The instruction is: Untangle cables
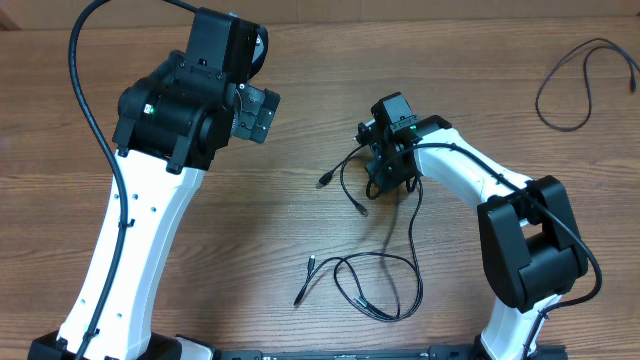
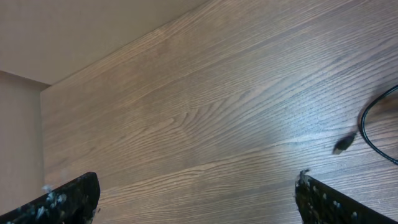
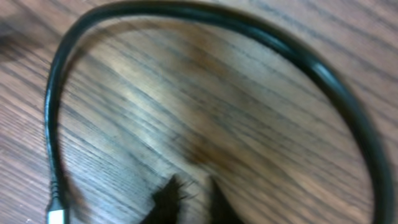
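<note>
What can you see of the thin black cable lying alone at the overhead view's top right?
The thin black cable lies flat on the brown wooden table, well apart from the other cords. Flexible, it forms one loose loop, with a tail curving toward the picture's right edge. Only the table touches it.

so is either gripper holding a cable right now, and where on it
Left gripper is open and empty. Right gripper sits over the cables, but no view shows its pinch: cannot tell.
</note>
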Controlling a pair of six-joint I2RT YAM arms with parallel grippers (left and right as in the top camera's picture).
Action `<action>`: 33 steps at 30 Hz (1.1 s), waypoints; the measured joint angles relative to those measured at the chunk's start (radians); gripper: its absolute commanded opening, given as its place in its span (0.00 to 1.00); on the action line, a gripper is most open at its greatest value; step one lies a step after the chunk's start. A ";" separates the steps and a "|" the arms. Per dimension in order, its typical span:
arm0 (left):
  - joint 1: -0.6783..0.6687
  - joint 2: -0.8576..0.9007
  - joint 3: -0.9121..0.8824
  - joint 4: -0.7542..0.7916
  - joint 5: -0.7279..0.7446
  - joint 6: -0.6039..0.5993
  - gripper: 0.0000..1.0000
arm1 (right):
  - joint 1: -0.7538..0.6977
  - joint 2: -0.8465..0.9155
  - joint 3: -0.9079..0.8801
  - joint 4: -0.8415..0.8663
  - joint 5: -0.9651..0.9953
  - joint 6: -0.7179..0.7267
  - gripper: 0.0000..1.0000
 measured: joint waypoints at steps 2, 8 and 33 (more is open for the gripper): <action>0.000 0.000 0.000 0.000 0.000 0.000 1.00 | 0.000 0.000 0.000 -0.001 -0.010 0.008 0.04; 0.000 0.000 0.000 0.000 0.003 0.000 1.00 | 0.000 -0.002 0.131 -0.245 -0.022 0.023 0.04; 0.000 0.000 0.000 0.013 0.052 0.000 1.00 | -0.603 -0.123 1.442 -0.191 0.039 0.025 0.04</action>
